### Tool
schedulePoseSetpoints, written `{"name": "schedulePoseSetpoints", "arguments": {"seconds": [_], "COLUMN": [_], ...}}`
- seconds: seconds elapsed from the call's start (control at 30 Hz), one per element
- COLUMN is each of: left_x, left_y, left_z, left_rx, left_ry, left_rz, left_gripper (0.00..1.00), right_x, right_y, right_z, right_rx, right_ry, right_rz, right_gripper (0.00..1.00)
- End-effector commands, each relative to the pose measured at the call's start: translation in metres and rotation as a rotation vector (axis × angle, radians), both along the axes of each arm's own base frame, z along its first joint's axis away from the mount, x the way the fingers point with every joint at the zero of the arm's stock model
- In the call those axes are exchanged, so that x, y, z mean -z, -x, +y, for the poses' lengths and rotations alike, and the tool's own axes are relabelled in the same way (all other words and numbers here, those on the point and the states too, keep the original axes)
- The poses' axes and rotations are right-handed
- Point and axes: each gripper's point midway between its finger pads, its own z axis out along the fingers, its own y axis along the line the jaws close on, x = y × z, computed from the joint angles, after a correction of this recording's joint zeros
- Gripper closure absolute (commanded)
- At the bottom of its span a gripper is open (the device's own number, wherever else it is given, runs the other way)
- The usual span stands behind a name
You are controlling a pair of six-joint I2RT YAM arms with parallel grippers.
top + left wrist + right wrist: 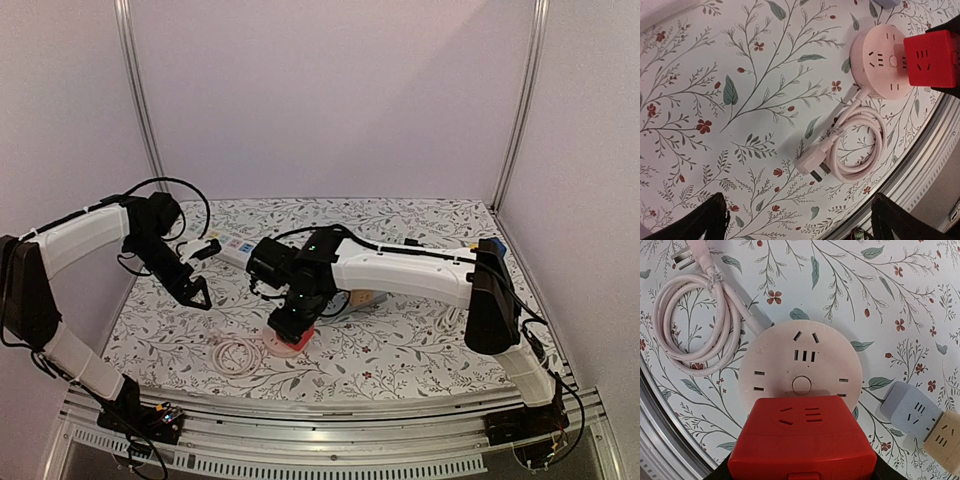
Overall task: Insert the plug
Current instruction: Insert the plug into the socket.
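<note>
One red plug cube (802,440) clamped in my right gripper (292,335), over the near rim of one round socket (800,367). One coiled cord (695,335) just beside it, near the table's front rail (660,440). My left gripper (197,297) hangs with jaws wide apart over open tablecloth (740,75).

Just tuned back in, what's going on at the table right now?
The right gripper holds a red cube adapter over one edge of the round pink socket hub. It is lined up but not visibly seated, and I cannot tell if they touch. The left gripper hangs open above the tablecloth to the hub's left, holding nothing. The hub's coiled cord lies beside it, its plug loose on the cloth.
</note>
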Motion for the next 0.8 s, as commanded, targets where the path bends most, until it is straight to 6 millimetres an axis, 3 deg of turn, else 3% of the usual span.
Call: {"name": "schedulePoseSetpoints", "arguments": {"seconds": [0.0,0.23,0.43,0.6,0.77], "left_x": [0.010,0.026,0.052,0.067,0.069], "left_y": [0.004,0.011,0.003,-0.001,-0.003], "left_z": [-0.012,-0.059,-0.091,-0.098,-0.100], "left_rx": [0.042,0.138,0.150,0.140,0.143], "left_ry": [0.025,0.145,0.198,0.189,0.187], "left_rz": [0.034,0.103,0.149,0.189,0.183], "left_gripper": [0.01,0.21,0.40,0.42,0.42], "right_x": [0.021,0.017,0.017,0.048,0.108], "right_y": [0.002,-0.002,-0.001,-0.006,0.004], "right_z": [-0.005,0.001,0.004,-0.019,-0.051], "right_rx": [0.000,-0.019,-0.070,-0.039,-0.009], "right_ry": [0.051,0.028,0.019,0.117,0.334], "right_rz": [-0.018,-0.049,-0.042,0.024,0.112], "right_gripper": [1.00,1.00,1.00,1.00,1.00]}}
